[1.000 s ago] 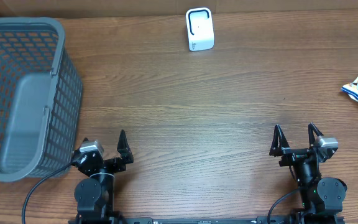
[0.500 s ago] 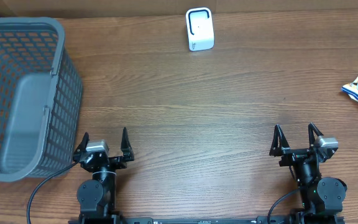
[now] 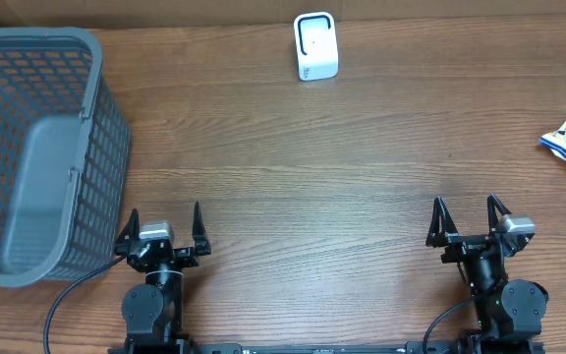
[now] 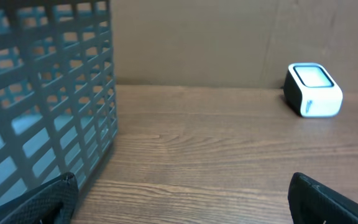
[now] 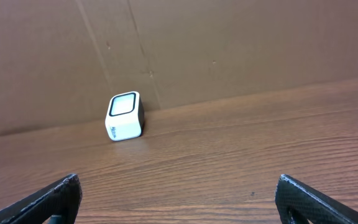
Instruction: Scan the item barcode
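Soft, even light falls from above on the bench (image 3: 362,167). It is fairly bright, with no glare on the wood. In the overhead view the scanner (image 3: 315,46) is crisp and throws hardly any shadow. Left of it the mesh of the basket (image 3: 37,147) reads clean. The wood grain stays sharp to the frame's edges, with little bending. From the left wrist the scanner is fairly sharp, while the basket, nearer the lens than the scanner, is blurred. The left claw (image 4: 182,202) shows its fingertips (image 4: 45,202) as soft black shapes. The right wrist view is dimmer and browner, and the right claw (image 5: 179,199) appears as dark, slightly fuzzy tips below the scanner.
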`<state>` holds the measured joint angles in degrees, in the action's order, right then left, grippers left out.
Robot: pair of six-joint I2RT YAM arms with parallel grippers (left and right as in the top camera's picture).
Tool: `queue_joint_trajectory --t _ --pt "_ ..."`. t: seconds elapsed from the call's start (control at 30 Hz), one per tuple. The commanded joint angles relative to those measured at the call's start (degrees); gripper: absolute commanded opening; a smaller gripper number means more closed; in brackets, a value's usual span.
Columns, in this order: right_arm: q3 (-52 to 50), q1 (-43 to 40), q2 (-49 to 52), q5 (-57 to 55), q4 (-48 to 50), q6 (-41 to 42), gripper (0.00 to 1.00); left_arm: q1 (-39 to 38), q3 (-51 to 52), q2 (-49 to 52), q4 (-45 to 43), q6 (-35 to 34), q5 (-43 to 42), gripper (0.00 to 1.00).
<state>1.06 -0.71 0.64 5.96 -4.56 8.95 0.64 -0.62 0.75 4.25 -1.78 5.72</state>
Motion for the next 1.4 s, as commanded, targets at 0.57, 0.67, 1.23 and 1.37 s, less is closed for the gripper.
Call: queue_joint_trajectory --t 0.57,0.67,1.23,1.37 --pt "-0.6 0.0 -0.5 -0.3 0.2 -0.2 1.00 0.2 0.3 -0.5 -0.1 -0.7 0.4 1.00" --pt "-0.6 0.0 -0.5 -0.3 0.2 -0.2 1.00 0.2 0.3 -0.5 -0.1 -0.1 0.4 1.00" --pt "-0.6 0.0 -0.5 -0.3 0.2 -0.2 1.00 0.2 0.3 -0.5 -0.2 -0.1 0.0 1.00" --pt "-0.6 0.0 -0.5 -0.3 0.2 -0.2 1.00 0.2 0.3 -0.5 -0.2 -0.1 0.0 1.00"
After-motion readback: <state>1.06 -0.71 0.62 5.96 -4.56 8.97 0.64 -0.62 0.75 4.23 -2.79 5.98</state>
